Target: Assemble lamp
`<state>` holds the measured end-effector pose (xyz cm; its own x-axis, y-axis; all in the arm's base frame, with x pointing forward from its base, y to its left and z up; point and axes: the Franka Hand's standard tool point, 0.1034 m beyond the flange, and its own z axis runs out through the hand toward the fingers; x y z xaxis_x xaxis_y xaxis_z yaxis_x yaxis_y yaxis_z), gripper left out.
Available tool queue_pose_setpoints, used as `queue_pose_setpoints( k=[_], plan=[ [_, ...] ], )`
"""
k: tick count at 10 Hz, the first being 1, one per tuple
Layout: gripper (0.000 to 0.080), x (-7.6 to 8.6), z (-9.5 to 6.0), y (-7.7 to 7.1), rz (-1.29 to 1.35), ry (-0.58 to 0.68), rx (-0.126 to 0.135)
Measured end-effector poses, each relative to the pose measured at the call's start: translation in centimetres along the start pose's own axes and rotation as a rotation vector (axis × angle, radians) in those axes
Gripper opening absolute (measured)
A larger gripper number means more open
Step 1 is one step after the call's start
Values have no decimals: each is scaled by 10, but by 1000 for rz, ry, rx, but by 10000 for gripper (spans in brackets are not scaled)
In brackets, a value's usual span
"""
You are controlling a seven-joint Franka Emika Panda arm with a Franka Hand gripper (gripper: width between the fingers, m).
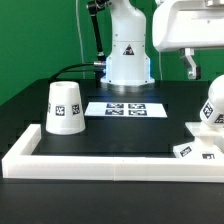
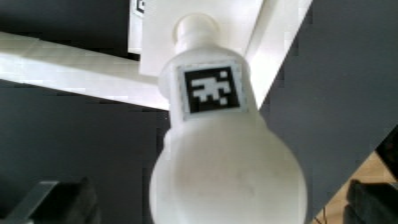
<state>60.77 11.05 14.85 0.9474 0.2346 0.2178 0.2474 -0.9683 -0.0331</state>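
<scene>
Step in hand: by the look of it, lining up over the bulb (image 2: 217, 150) to grasp it and seat it in the base (image 1: 198, 146); a judgement, not a thing seen.
Bulb: at the exterior view's right edge, seemingly standing on the base; fills the wrist view, narrow neck away from the camera, round end toward it, tag facing up.
Base: flat, just inside the white rail (image 1: 100, 166) at the exterior view's right.
Shade (image 1: 64, 107): wide end down, well apart at the exterior view's left, nearer the camera than the marker board (image 1: 125, 108); not needed yet.
Doing it well: centre over the round end, descend straight along the bulb's axis, pinch evenly on both sides, keep the neck upright, turn without tilting, avoid shoving the base.
Gripper (image 1: 192, 74): near the bulb, above and toward the exterior view's left; spread open, with only one dark finger (image 1: 188, 64) plain.
Arm pose: wrist tilted somewhat off straight down, hand high at the exterior view's upper right.
</scene>
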Motion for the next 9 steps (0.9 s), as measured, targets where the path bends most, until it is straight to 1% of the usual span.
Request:
queue_pose_setpoints(
  k=[1, 2, 3, 5, 6, 7, 8, 9],
  plan=[
    [699, -2, 1, -5, 36, -66, 12],
    [699, -6, 0, -14, 46, -119, 17],
    [699, -11, -1, -13, 46, -204, 27],
    [699, -12, 1, -13, 45, -317, 43],
    [699, -16, 2, -6, 43, -414, 54],
    [699, -9, 6, 4, 42, -450, 56],
    [699, -4, 8, 9, 48, -480, 60],
    [699, 2, 6, 9, 48, -470, 59]
  ],
)
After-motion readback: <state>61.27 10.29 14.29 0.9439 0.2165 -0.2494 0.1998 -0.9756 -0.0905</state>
